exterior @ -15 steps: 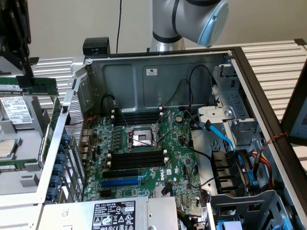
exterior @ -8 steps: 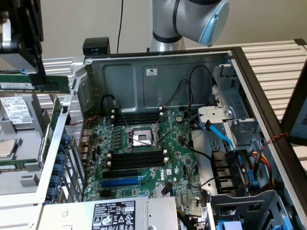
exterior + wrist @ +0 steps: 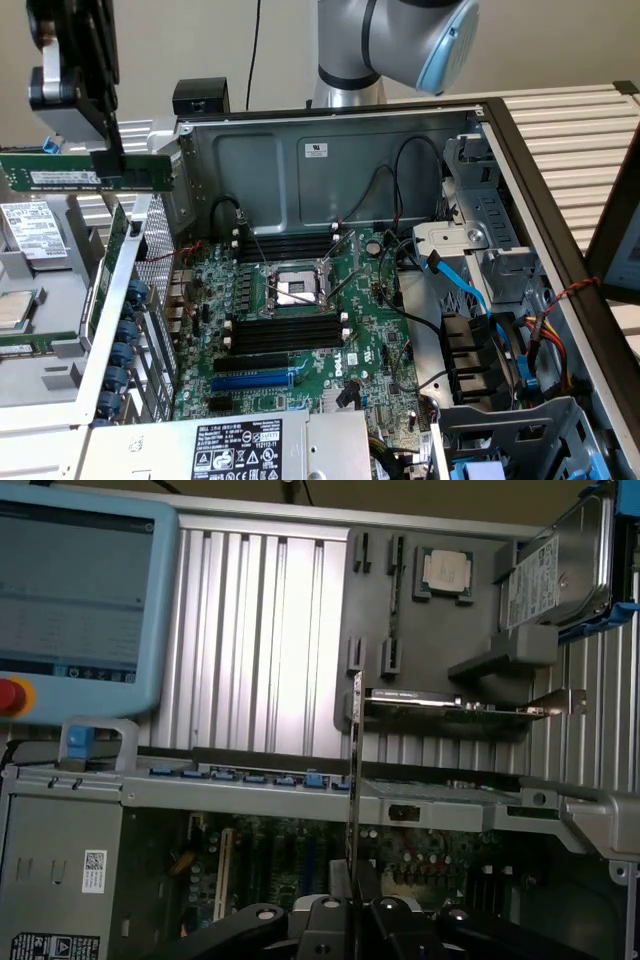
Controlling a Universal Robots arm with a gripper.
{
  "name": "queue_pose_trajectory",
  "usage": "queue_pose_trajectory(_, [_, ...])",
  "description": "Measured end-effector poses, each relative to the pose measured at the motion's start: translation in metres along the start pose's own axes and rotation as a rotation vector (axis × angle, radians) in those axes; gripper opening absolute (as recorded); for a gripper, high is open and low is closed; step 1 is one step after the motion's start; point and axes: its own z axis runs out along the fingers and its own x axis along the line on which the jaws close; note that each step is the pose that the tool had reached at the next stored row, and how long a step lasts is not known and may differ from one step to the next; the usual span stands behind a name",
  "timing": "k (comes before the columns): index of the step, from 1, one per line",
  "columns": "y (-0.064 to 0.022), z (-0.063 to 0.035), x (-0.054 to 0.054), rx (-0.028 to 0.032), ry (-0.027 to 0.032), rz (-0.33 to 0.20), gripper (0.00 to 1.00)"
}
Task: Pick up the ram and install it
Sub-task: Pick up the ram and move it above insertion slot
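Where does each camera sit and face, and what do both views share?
Exterior view: off the arm, above the open computer case, facing down onto the motherboard; the arm and gripper show.
Wrist view: on the wrist, looking past the gripper toward the computer case.
Shared: the ram, held in the shut gripper, and the computer case.

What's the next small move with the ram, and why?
Probably carry it toward the exterior view's right, over the motherboard. The gripper is shut on the ram, held level in the air beside the case, while the empty black slots lie lower, inside it.
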Motion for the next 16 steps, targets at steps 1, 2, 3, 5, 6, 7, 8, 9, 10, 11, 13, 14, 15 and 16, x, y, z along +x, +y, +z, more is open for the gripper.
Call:
queue_pose_trajectory(1, [-0.0022,-0.0001,0.0,0.0048,0.0002,0.0,0.13])
queue_pose_trajectory(2, [-0.0048,-0.0002,0.0,0.0089,0.0004,-0.001,0.13])
queue_pose_trajectory(3, [-0.0075,-0.0004,0.0,0.0126,0.0006,-0.001,0.13])
queue_pose_trajectory(5, [-0.0133,-0.0005,0.0,0.0196,0.001,-0.001,0.13])
queue_pose_trajectory(6, [-0.0164,-0.0006,0.0,0.022,0.0017,-0.001,0.13])
queue_pose_trajectory(7, [-0.0196,-0.0008,0.0,0.024,0.0033,-0.001,0.13])
queue_pose_trajectory(8, [-0.0231,-0.0009,0.0,0.0258,0.0057,-0.001,0.13])
queue_pose_trajectory(9, [-0.0268,-0.0009,-0.001,0.0274,0.0086,-0.001,0.13])
queue_pose_trajectory(10, [-0.0306,-0.001,-0.001,0.0287,0.0119,-0.001,0.13])
queue_pose_trajectory(11, [-0.0345,-0.001,-0.001,0.03,0.0154,-0.001,0.13])
queue_pose_trajectory(13, [-0.0423,-0.0012,-0.002,0.0327,0.0217,-0.001,0.13])
queue_pose_trajectory(14, [-0.0461,-0.0013,-0.002,0.0341,0.0245,-0.001,0.13])
queue_pose_trajectory(15, [-0.0499,-0.0013,-0.002,0.0355,0.027,-0.001,0.13])
queue_pose_trajectory(16, [-0.0537,-0.0014,-0.003,0.0367,0.0299,-0.001,0.13])
